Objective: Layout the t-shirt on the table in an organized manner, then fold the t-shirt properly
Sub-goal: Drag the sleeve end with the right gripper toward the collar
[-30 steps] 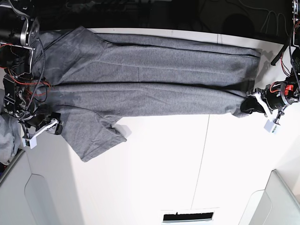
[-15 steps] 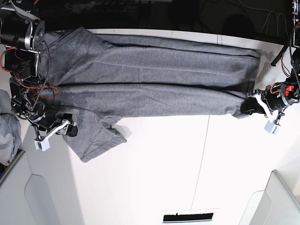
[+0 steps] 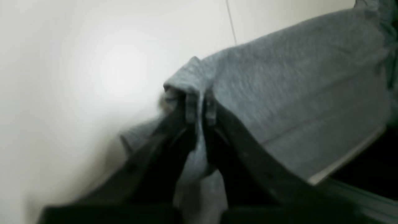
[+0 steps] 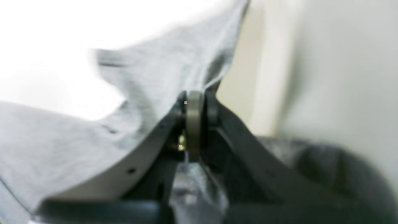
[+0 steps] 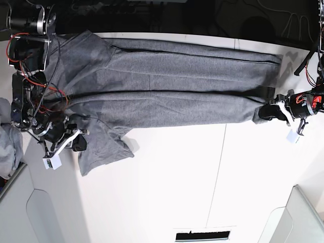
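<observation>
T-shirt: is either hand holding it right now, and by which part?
Both. The left hand pinches the t-shirt at a bottom hem corner. The right hand is shut on the cloth at the shoulder.

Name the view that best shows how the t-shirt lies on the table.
The base view: the whole t-shirt shows there, stretched across the table between both grippers. The blurred left and right wrist views each show only the cloth near closed jaws.
</observation>
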